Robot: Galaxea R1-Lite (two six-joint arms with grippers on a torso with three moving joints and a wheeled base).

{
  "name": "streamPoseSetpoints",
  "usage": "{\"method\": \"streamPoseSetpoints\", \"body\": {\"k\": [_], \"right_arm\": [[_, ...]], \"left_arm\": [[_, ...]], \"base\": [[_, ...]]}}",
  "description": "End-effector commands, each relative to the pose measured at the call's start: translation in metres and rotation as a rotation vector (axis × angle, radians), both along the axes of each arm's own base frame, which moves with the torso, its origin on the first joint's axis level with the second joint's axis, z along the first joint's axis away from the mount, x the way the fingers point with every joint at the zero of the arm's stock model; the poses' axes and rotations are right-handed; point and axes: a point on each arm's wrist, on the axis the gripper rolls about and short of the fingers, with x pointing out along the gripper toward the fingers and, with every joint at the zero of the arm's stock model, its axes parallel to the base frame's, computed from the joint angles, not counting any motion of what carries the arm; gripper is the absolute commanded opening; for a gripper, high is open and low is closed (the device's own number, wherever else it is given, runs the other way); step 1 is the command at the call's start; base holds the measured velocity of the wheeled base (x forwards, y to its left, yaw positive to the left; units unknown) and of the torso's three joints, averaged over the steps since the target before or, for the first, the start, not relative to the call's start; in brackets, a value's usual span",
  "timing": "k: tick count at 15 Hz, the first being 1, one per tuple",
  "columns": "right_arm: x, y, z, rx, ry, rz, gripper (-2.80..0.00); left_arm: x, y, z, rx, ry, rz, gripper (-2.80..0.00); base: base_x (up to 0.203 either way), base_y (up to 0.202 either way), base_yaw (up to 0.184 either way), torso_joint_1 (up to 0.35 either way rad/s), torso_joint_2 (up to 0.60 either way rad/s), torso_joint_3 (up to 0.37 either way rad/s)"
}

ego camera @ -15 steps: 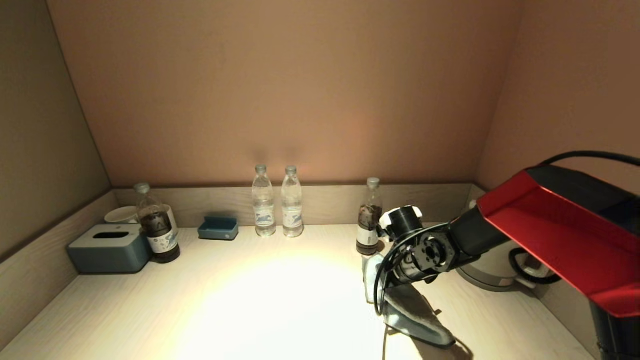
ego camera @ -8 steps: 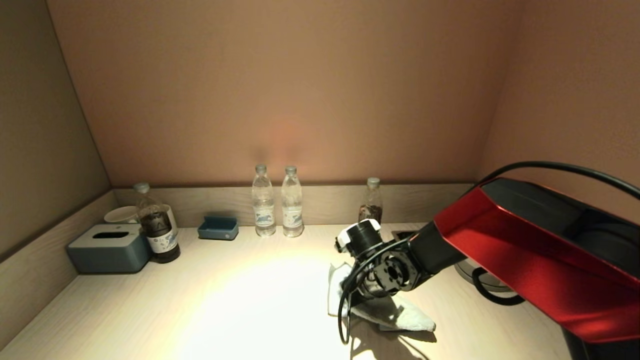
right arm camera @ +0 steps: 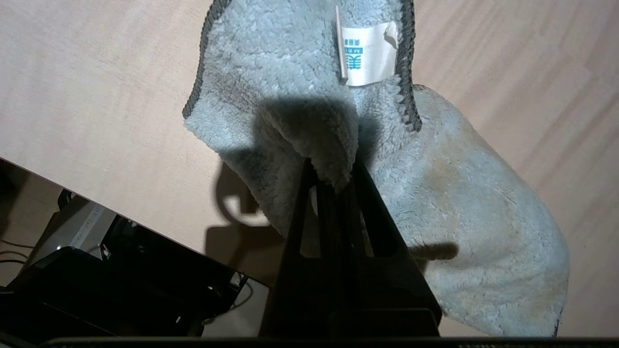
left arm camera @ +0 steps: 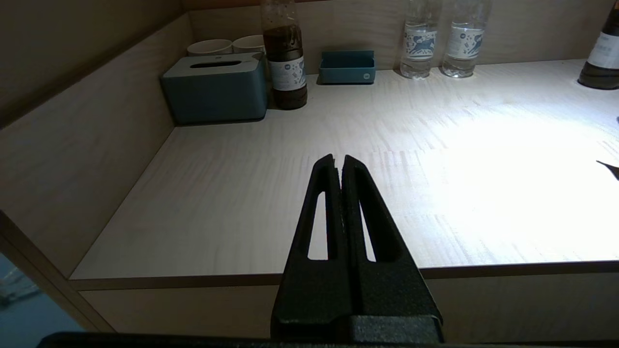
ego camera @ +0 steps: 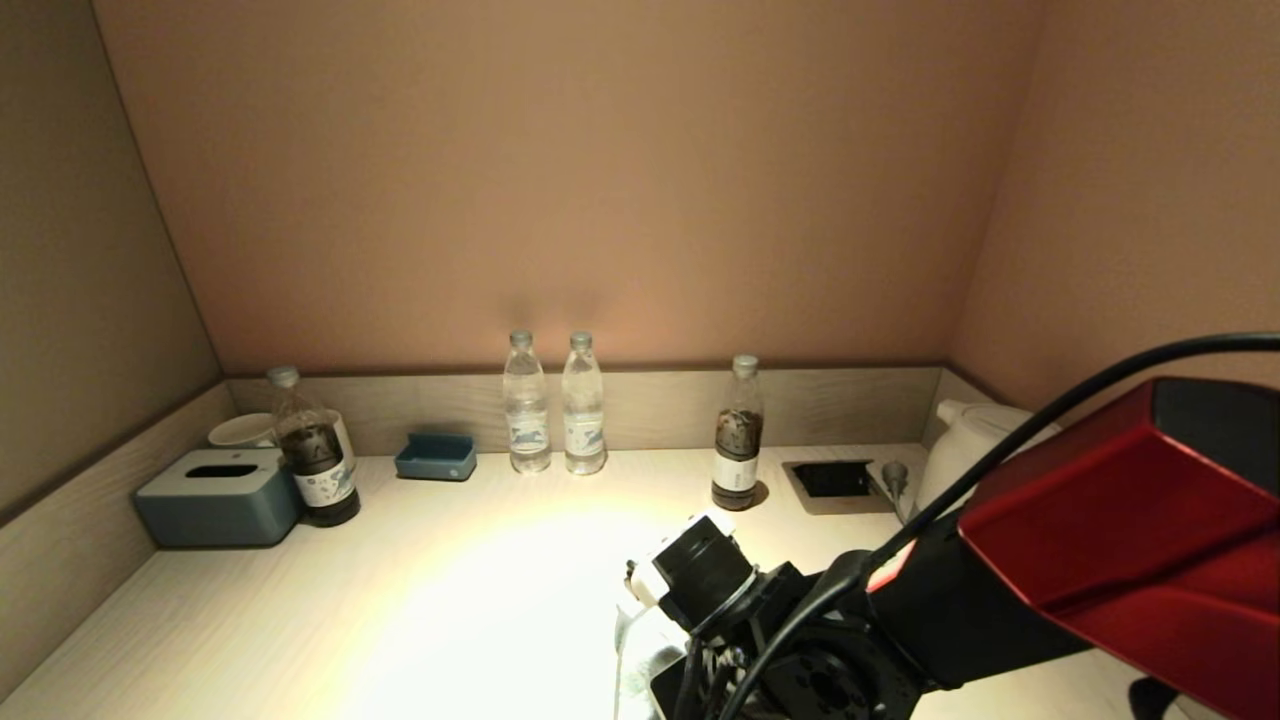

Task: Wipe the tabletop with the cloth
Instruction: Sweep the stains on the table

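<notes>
The tabletop (ego camera: 450,580) is pale wood grain with a low raised rim and a small black recess (ego camera: 832,478) at the back right. My right gripper (right arm camera: 333,169) is shut on a fold of the pale blue cloth (right arm camera: 464,193), which lies spread on the tabletop near its front edge; its white tag (right arm camera: 368,54) faces up. In the head view only a bit of the cloth (ego camera: 635,665) shows beside the right wrist, at the front centre. My left gripper (left arm camera: 338,162) is shut and empty, held in front of the tabletop's front left edge.
A blue-grey tissue box (ego camera: 218,497), a dark bottle (ego camera: 315,460) and cups (ego camera: 243,430) stand at the back left. A small blue tray (ego camera: 436,456), two water bottles (ego camera: 527,415), another dark bottle (ego camera: 738,440) and a white kettle (ego camera: 965,455) line the back.
My right arm has dragged the cloth from beside the dark bottle at the right back toward the front centre of the tabletop. The recess has come into view.
</notes>
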Motion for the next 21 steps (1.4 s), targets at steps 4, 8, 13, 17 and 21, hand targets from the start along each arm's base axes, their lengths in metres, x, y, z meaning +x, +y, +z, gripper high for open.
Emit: {"method": "streamPoseSetpoints", "body": {"k": [4, 8, 13, 17, 21], "right_arm": [[-0.016, -0.053, -0.012, -0.071, 0.075, -0.1, -2.8], [0.013, -0.105, -0.016, -0.076, 0.077, -0.28, -2.8], [0.04, -0.165, -0.014, -0.092, 0.034, -0.429, -2.8], [0.049, -0.196, -0.009, -0.099, 0.011, -0.512, -2.8], [0.045, -0.209, 0.033, -0.041, -0.136, -0.566, -2.8]], "left_arm": [[0.0, 0.0, 0.0, 0.0, 0.001, 0.001, -2.8], [0.0, 0.0, 0.0, 0.0, 0.001, 0.001, -2.8], [0.0, 0.0, 0.0, 0.0, 0.001, 0.001, -2.8], [0.0, 0.0, 0.0, 0.0, 0.001, 0.001, -2.8], [0.0, 0.0, 0.0, 0.0, 0.001, 0.001, -2.8]], "base": [[0.0, 0.0, 0.0, 0.0, 0.0, 0.0], [0.0, 0.0, 0.0, 0.0, 0.0, 0.0], [0.0, 0.0, 0.0, 0.0, 0.0, 0.0], [0.0, 0.0, 0.0, 0.0, 0.0, 0.0], [0.0, 0.0, 0.0, 0.0, 0.0, 0.0]]}}
